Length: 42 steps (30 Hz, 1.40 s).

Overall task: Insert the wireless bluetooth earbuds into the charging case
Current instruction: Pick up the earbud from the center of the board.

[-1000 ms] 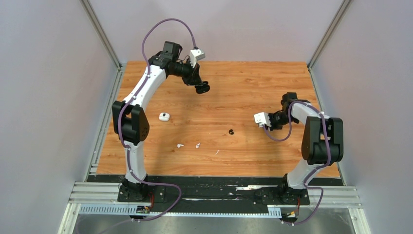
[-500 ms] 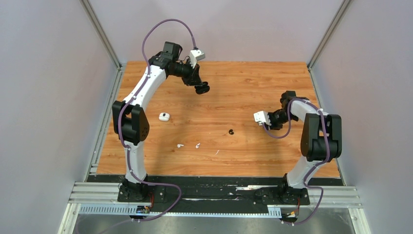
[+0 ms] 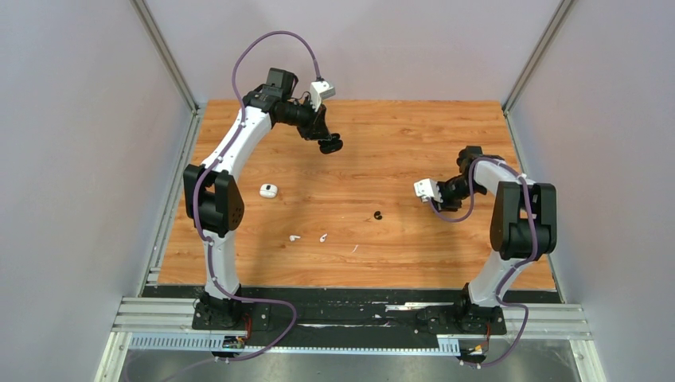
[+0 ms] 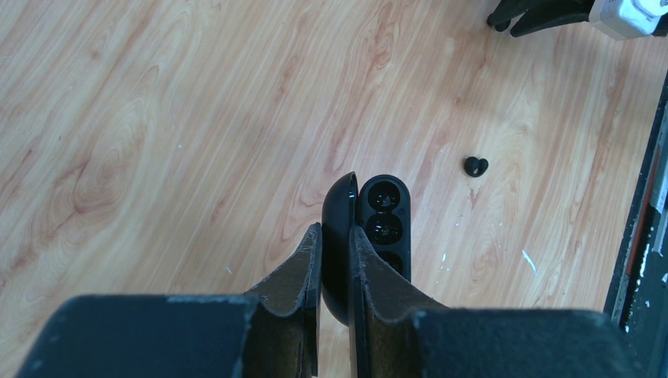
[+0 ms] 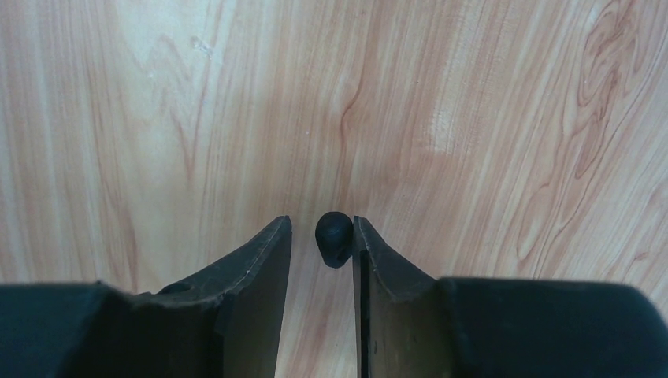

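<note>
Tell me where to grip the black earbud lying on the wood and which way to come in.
Grip the black earbud across its rounded bulb, its widest part, coming straight down from above: it lies low and alone on the table. The open right gripper frames it in its wrist view.

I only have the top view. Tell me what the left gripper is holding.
Observer: The left gripper is shut on a black charging case, which is open and pinched by its lid.
Operator: Report the sockets.
Observer: Three round sockets face the left wrist camera. All look empty.
Operator: Now the right gripper.
Observer: The right gripper is open, and a small black bud shows between its jaws.
</note>
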Motion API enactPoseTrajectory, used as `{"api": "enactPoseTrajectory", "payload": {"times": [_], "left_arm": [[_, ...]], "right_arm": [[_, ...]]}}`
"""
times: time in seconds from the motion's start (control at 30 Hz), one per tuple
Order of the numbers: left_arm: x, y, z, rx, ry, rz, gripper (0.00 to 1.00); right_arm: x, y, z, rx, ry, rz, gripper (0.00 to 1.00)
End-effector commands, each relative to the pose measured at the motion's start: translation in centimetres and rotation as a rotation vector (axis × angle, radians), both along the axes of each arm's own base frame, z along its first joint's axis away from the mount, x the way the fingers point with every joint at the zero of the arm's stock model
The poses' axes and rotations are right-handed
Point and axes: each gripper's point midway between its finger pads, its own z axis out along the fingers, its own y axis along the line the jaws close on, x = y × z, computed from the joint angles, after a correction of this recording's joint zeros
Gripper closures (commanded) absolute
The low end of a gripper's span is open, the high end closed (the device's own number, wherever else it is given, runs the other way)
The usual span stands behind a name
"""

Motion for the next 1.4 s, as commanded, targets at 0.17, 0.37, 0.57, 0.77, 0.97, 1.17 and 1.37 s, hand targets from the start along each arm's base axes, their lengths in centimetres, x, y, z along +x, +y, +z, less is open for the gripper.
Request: {"api": "enactPoseTrajectory", "payload": {"times": [0.17, 0.37, 0.57, 0.77, 0.97, 1.17, 1.37], "left_arm": [[-0.7, -0.1, 2.7, -0.033, -0.043, -0.007, 1.0], [-0.8, -0.1, 2.6, -0.032, -0.04, -0.008, 1.0], [-0.8, -0.2, 2.3, -0.041, -0.031, -0.013, 1.0], [-0.8, -0.3, 2.1, -0.041, -0.021, -0.014, 1.0], [-0.8, -0.3, 2.1, -0.042, -0.021, -0.012, 1.0], [-0.9, -0.2, 2.1, -0.039, -0.017, -0.013, 1.0], [-0.9, -0.2, 2.1, -0.039, -0.018, -0.011, 1.0]], "right_arm": [[2.3, -0.3, -0.1, -0.008, -0.018, -0.029, 0.66], [3.8, -0.3, 1.3, 0.008, -0.041, -0.071, 0.65], [3.9, 0.5, 1.8, 0.045, -0.035, -0.075, 0.66], [3.1, 1.4, 1.7, 0.062, 0.0, -0.076, 0.67], [4.1, 2.4, 2.7, 0.126, 0.035, -0.142, 0.67], [5.8, 2.8, 3.8, 0.169, 0.054, -0.179, 0.68], [5.5, 2.7, 2.8, 0.154, 0.08, -0.179, 0.68]]}}
